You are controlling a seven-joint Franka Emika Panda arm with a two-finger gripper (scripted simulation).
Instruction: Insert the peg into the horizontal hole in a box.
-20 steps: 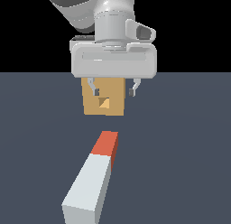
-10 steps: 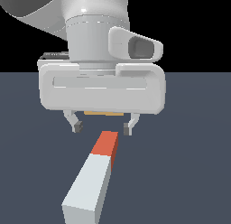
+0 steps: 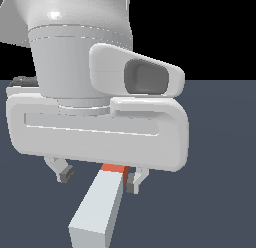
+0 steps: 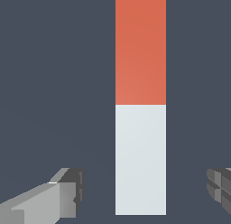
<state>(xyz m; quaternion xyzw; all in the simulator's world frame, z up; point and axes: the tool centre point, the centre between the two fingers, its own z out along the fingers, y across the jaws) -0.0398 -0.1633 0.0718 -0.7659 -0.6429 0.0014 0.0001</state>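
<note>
Closer now, the gripper (image 3: pixel 97 178) blocks the box from view. Its fingers spread wide, straddling the peg (image 4: pixel 140 128). Pale grey bar, orange-red far end.

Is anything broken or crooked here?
Nothing stands out. The peg lies flat and whole on the floor, and the open gripper hangs over it, a finger on each side, not touching. The box is hidden.

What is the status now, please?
Gripper jaws open, straddling the long grey-white square peg with orange-red end, no contact. Peg flat on the floor. Box hidden behind the hand.
</note>
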